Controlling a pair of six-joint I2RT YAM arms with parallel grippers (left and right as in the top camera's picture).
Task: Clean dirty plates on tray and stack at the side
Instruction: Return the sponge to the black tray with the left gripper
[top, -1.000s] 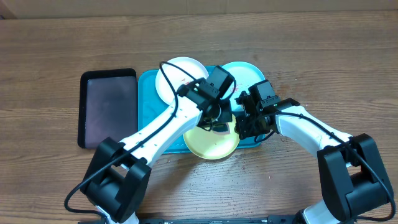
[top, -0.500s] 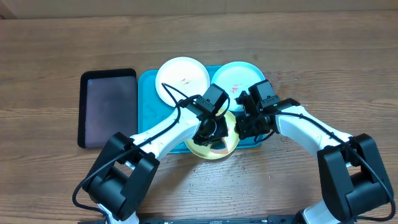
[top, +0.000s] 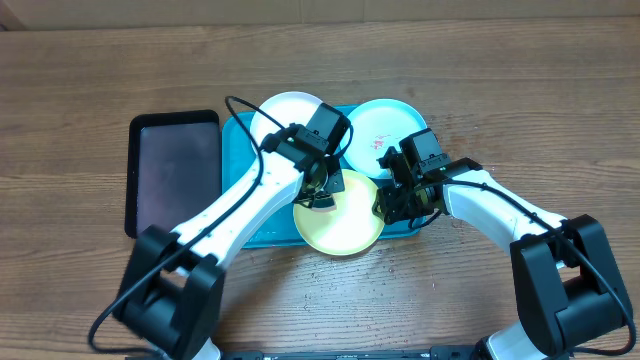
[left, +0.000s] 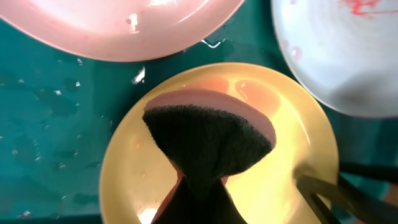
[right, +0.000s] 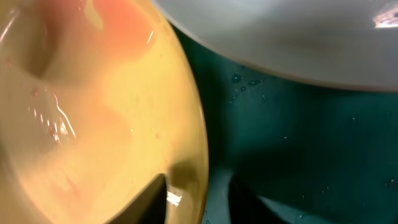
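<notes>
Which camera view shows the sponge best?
The left wrist view: the sponge fills the middle, dark scouring face toward the camera, over the yellow-green plate. Overhead, the left gripper hides nearly all of it. The right wrist view does not show it.

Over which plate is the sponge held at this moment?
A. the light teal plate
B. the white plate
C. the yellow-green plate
C: the left wrist view shows the dark sponge directly over the yellow-green plate, whose rim shows to the left, top and right of it.
</notes>
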